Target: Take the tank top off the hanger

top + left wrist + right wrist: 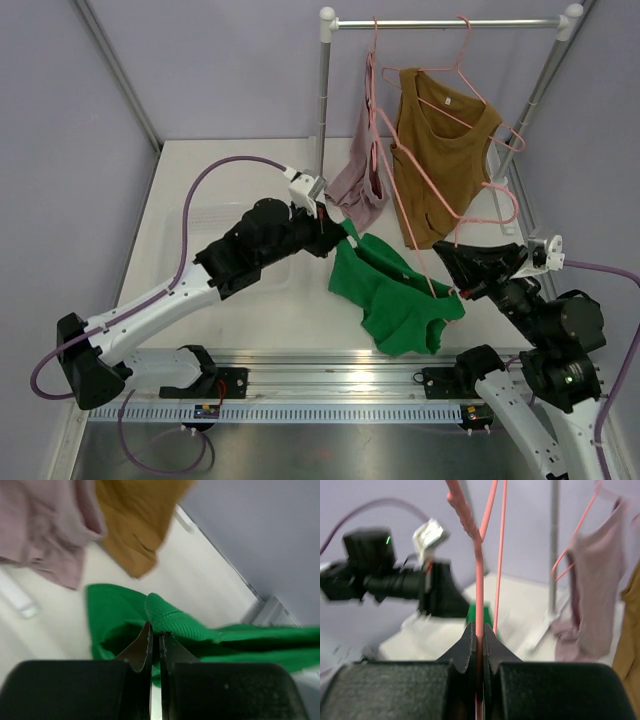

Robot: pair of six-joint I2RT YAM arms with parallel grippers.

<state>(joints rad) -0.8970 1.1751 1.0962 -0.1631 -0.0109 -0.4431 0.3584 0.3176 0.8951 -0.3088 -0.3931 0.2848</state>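
Observation:
The green tank top (390,290) hangs stretched above the table between my two grippers. My left gripper (343,236) is shut on its upper left edge; the left wrist view has the ribbed green hem (172,617) right at the closed fingertips (148,632). My right gripper (447,268) is shut on the thin pink wire of the hanger (430,278), which runs up toward the rail. In the right wrist view the pink hanger (479,580) passes straight between the closed jaws, with a bit of green cloth (472,614) behind it.
A metal rail (450,22) on two posts crosses the back. A brown top (445,150) and a mauve garment (362,175) hang from it on other pink hangers, close behind the green one. Purple walls stand on both sides.

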